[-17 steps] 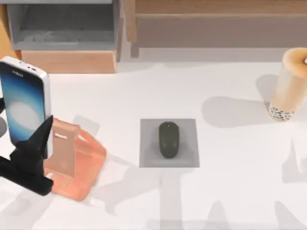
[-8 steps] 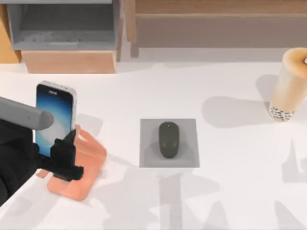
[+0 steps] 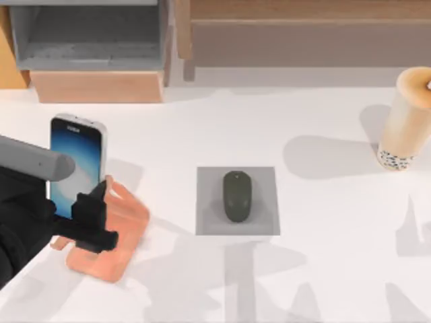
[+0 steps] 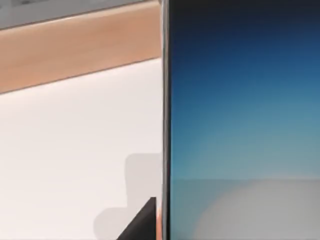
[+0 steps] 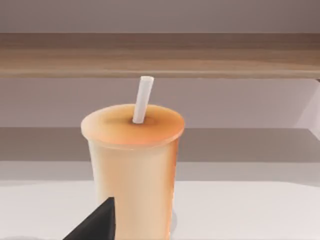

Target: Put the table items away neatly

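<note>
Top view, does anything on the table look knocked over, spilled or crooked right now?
Nothing stands out. The smartphone stands upright at the pink stand in the left gripper, the mouse lies straight on its grey pad, and the cup stands upright with no spill.

Tan cup (image 5: 134,170) upright on the white surface (image 5: 250,210), white straw (image 5: 142,99) poking from its lid. One dark finger (image 5: 95,224) in front. Wooden shelf (image 5: 160,54) behind.
</note>
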